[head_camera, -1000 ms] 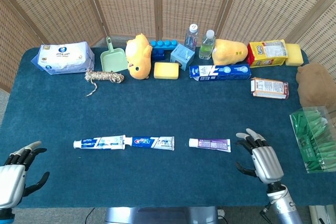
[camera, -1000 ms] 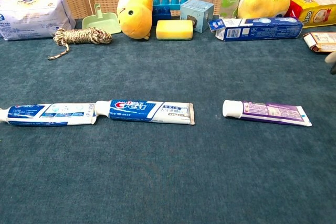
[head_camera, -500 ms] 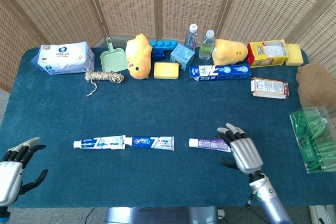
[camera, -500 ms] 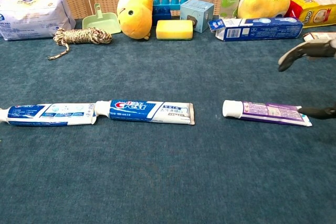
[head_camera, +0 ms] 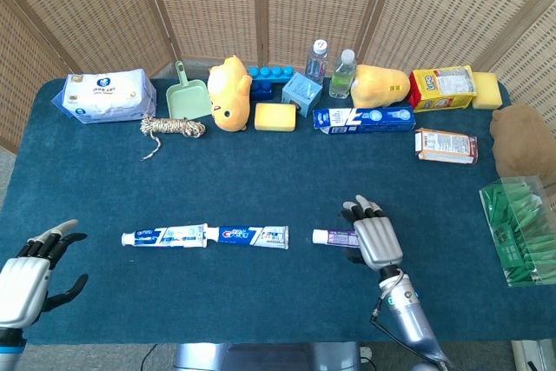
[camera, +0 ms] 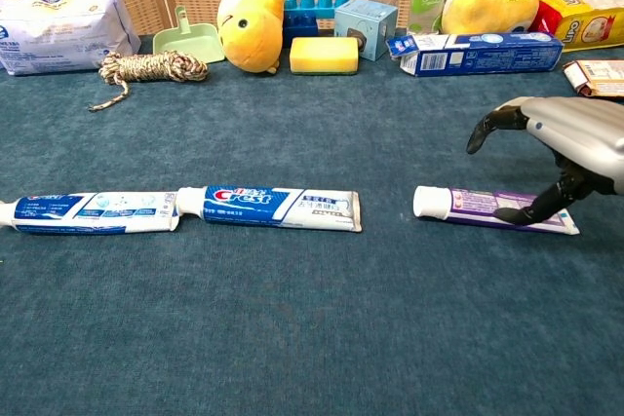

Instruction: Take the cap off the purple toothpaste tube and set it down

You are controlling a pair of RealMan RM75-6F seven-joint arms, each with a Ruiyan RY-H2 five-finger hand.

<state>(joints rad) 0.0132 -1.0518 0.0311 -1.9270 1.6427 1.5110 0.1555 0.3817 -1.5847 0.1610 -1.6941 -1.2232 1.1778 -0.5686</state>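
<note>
In the head view, the purple tube (head_camera: 344, 237) is seen lying flat on the blue surface (head_camera: 287, 171), cap (head_camera: 320, 235) pointing left and still on. The right hand (head_camera: 372, 236) is spread over the tube's tail, gripping nothing. The left hand (head_camera: 28, 274) is held open at the near left edge.

In the chest view, the right hand (camera: 561, 153) is arched over the tube (camera: 497, 208), thumb tip touching it; the cap (camera: 429, 202) is left uncovered.

Staged lab tabletop: blue cloth (head_camera: 287, 180), wicker screen (head_camera: 261, 6) backdrop, household props in rows.
</note>
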